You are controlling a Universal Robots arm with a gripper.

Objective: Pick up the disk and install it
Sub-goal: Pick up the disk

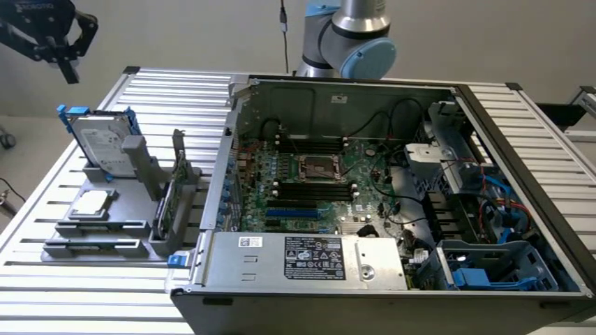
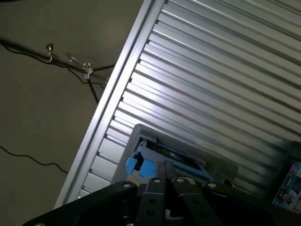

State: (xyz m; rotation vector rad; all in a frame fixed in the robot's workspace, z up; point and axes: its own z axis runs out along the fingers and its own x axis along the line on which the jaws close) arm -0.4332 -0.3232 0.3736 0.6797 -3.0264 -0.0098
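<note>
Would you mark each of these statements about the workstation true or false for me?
1. The disk stands upright in the grey holder on the exterior view's left. True.
2. The gripper is clamped on the disk. False: it is shut on nothing and hangs above the disk, apart from it.
3. The computer case is open, with the motherboard showing. True.
4. The small silver chip lies inside the computer case. False: it lies flat on the grey holder, outside the case.
5. The disk is already installed in the case. False: it is in the holder on the slatted table.
</note>
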